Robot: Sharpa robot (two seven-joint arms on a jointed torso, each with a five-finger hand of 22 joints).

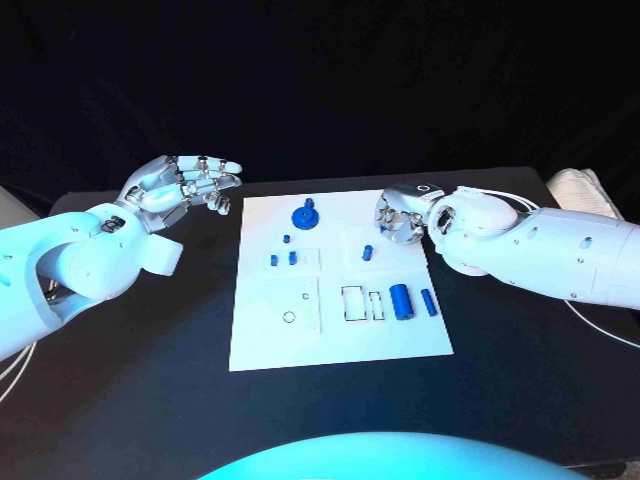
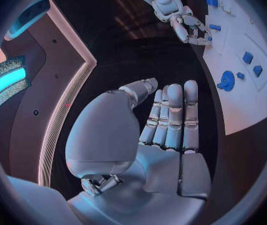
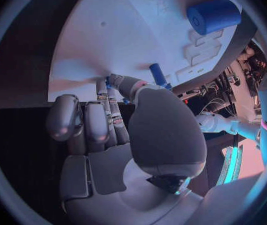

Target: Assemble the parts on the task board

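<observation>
The white task board (image 1: 270,345) lies mid-table with several blue parts on it: a round toothed piece (image 1: 306,215) at the far end, small pegs (image 1: 283,258) left of centre, a thick cylinder (image 1: 401,298) and a thin rod (image 1: 430,302) at the right. My right hand (image 1: 400,220) is over the board's far right corner, fingers (image 3: 102,120) curled with their tips down on the board, beside a short blue peg (image 3: 158,75). Whether it pinches anything is hidden. My left hand (image 1: 188,185) is raised off the board's far left corner, fingers apart, holding nothing (image 2: 171,120).
A small ring (image 1: 289,317) and white raised slots (image 1: 361,302) sit on the board's near half. Black table (image 1: 147,390) surrounds the board. A pale object (image 1: 587,190) lies at the table's far right corner, and a white cable (image 1: 609,330) trails under my right arm.
</observation>
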